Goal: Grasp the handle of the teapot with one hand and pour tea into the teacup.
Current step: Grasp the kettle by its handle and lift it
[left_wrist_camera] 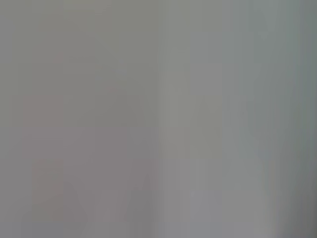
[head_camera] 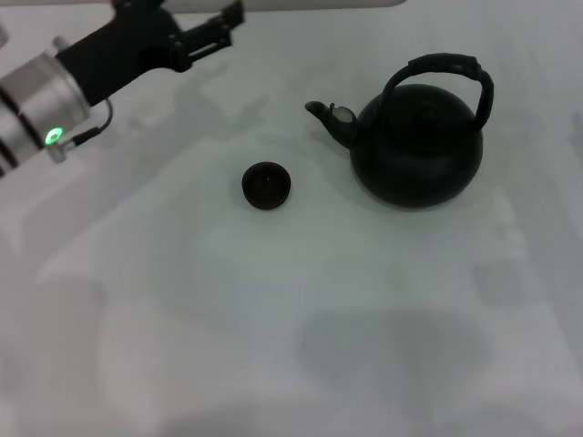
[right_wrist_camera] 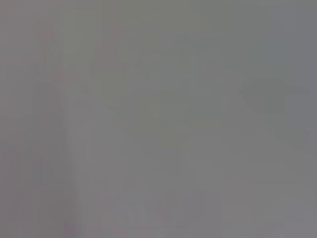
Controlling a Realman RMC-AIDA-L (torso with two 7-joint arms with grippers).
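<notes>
In the head view the black teapot stands on the white table at the right, its spout pointing left. Its ribbed arched handle rises over the lid. The small black teacup stands upright to the left of the spout, apart from the pot. My left gripper hovers at the far left, well away from the cup and the pot, its fingers apart and empty. My right gripper is out of view. Both wrist views show only a blank grey surface.
The white table carries only the pot and the cup. My left arm, with a green light on its wrist, reaches in from the left edge.
</notes>
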